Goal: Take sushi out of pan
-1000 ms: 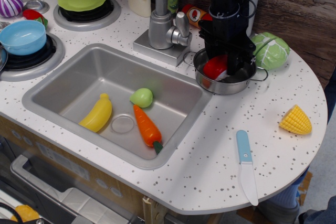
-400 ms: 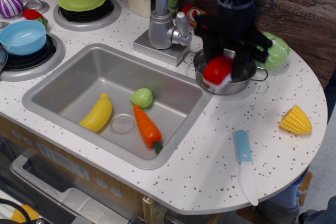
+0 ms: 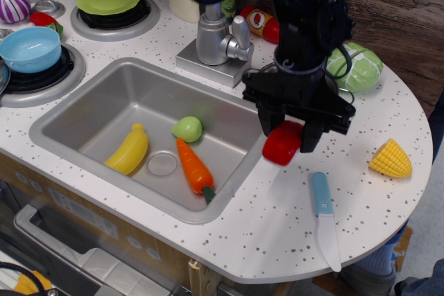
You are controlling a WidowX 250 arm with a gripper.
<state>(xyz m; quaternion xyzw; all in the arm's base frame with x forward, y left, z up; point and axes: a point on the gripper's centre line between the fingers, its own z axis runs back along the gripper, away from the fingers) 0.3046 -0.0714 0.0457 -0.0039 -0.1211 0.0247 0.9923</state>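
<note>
Already clear of the pan: the black end effector (image 3: pixel 286 136) pinched the glossy red sushi block (image 3: pixel 282 143) above the white speckled table (image 3: pixel 277 220), beside the sink edge. The round steel pan was hidden behind the arm. Risk: a shallow hold could drop the sushi into the sink. 0.4 s earlier it hung over the pan.

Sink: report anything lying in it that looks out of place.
Toy food lies loose in the sink: a banana, a carrot and a small green fruit. Nothing looks spilled or damaged.
</note>
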